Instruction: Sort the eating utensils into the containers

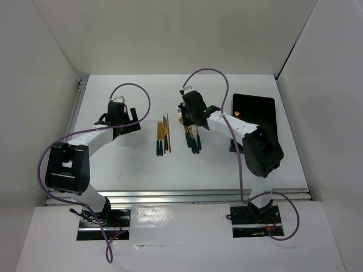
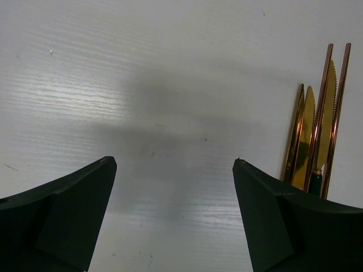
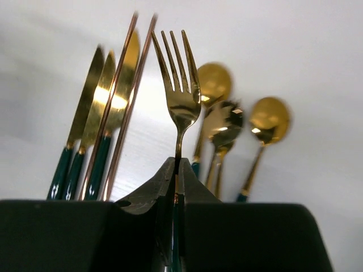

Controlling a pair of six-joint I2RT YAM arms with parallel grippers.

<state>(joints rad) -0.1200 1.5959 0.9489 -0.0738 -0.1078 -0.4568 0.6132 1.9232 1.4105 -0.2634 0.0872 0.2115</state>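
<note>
While the right gripper [image 3: 176, 170] is pressing its two fingers [image 3: 148, 192] together on the neck of one fork [image 3: 180, 96], I am seeing the gold tines pointing away from the wrist camera and the teal handle going down between them. Whether the fork is touching the table [image 1: 130, 164], I cannot tell.

Behind it the other utensils are lying side by side. On the left of that view I am counting three knives [image 3: 105, 96] with gold blades and teal handles, and two thin copper-coloured sticks [image 3: 116, 85] running along them. On the right I am counting three spoons [image 3: 269, 119], but their heads are overlapping, so I am not sure of this number.

The left gripper [image 2: 173, 164] is holding nothing. Its fingers [image 2: 68, 209] are standing wide apart above bare table, with knives and sticks near one fingertip at the right edge of its view.

From the top camera the utensils are forming two small groups in the middle of the table, and the right gripper is hanging over the right-hand group. The black tray [image 1: 258, 105] is sitting at the far right, apart from both groups. The right arm is covering its near part, so I cannot make out its compartments. The table is white with a faint grain, and plain white walls [image 1: 170, 34] are closing it in on three sides.
</note>
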